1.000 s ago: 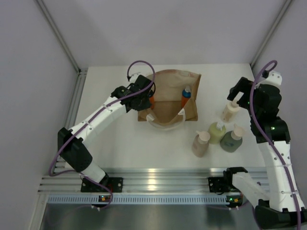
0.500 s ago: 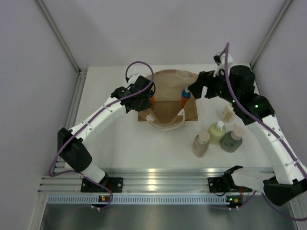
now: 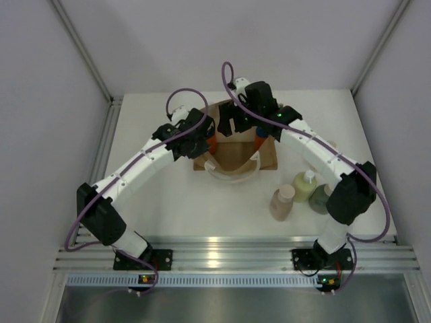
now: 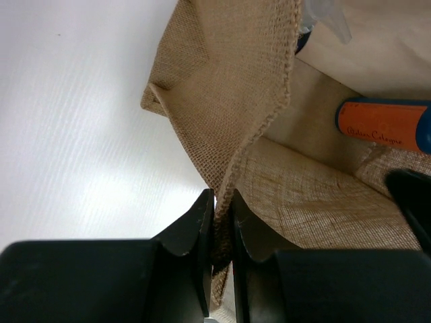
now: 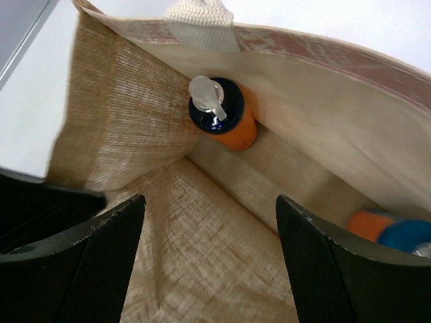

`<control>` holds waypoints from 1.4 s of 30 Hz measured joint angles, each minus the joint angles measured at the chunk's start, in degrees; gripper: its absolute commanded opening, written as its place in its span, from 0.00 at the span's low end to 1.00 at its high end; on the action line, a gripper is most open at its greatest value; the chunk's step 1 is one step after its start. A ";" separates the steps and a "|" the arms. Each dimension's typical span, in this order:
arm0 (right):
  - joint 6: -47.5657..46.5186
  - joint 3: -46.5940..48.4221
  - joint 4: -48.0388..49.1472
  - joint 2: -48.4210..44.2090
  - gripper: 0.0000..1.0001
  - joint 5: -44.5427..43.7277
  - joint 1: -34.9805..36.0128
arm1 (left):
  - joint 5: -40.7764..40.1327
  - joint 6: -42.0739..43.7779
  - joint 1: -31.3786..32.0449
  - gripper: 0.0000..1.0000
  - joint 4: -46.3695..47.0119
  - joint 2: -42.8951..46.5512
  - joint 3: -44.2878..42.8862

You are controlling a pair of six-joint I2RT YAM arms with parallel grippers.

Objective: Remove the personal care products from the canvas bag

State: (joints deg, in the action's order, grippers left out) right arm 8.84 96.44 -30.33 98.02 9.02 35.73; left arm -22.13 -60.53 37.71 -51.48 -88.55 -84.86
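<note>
Canvas bag pinched by left jaws, orange bottle upright inside, cap up; right jaws spread.

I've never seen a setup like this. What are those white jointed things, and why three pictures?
They are two robot arms bolted to the edge of a table. One picture looks down from overhead; the other two come from a camera on each wrist. The left fingers pinch the rim of a canvas bag. The right fingers hang open at its mouth, gripping nothing. Two orange bottles are inside. A pinkish bottle, a yellow-green bottle and a dark green bottle stand outside on the table.
</note>
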 measured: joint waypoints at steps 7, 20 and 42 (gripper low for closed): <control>-1.27 -0.04 9.03 8.31 0.77 3.50 0.20 | -1.07 -0.52 -3.04 0.00 -2.29 0.02 -0.79; -2.25 -2.08 28.09 16.02 0.71 -1.16 2.67 | 2.21 3.45 -6.40 0.00 -3.48 -1.09 -2.99; -1.16 -2.54 41.94 23.50 0.00 -8.81 3.91 | 5.25 5.07 -6.95 0.00 -2.80 -1.68 -3.06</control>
State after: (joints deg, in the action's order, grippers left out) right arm 7.68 93.91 11.62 121.51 0.21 39.64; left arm -16.88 -55.46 30.76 -54.28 -90.24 -87.92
